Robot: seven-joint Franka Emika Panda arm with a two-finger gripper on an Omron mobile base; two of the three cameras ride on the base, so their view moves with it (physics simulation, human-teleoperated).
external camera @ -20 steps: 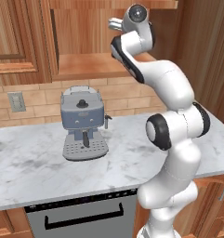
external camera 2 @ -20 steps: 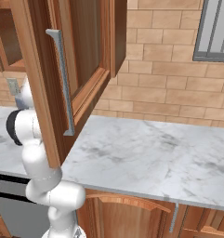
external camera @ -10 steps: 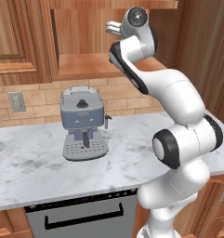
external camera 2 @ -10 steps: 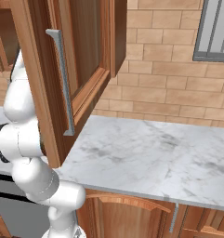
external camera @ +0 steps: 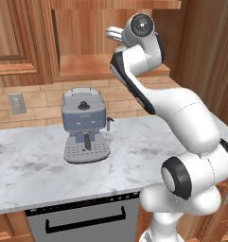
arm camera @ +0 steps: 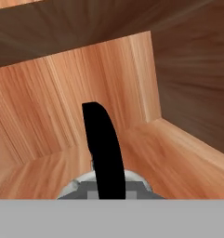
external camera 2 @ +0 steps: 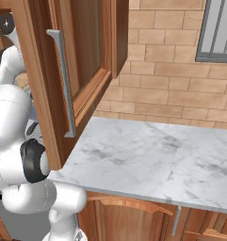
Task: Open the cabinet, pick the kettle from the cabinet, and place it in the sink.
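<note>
Wood panels close round the hand view on all sides: the hand is inside the cabinet [external camera: 87,71], above its shelf. The kettle [arm camera: 132,179] sits at 6 o'clock in that view, right against the hand. Its pale body is just visible, and its black handle [arm camera: 102,148] arches up toward 12 o'clock. The jaws are narrow, nearly together, and seem to be clamped on that handle, though the fingertips themselves are hidden. In the left base view the gripper [external camera: 114,33] sits at 12 o'clock, pointing toward 9.

The step in hand looks like carrying the kettle out. A clean exit would lift it slightly clear of the shelf, then draw straight back through the opening. The kettle should be kept level, since a thin handle in a narrow grip may let the body swing. The open door [external camera 2: 86,70] hangs at 10 o'clock in the right base view, so the arm should not sweep into it. The espresso machine [external camera: 84,125] stands just below the shelf and needs clearance on the way down.
</note>
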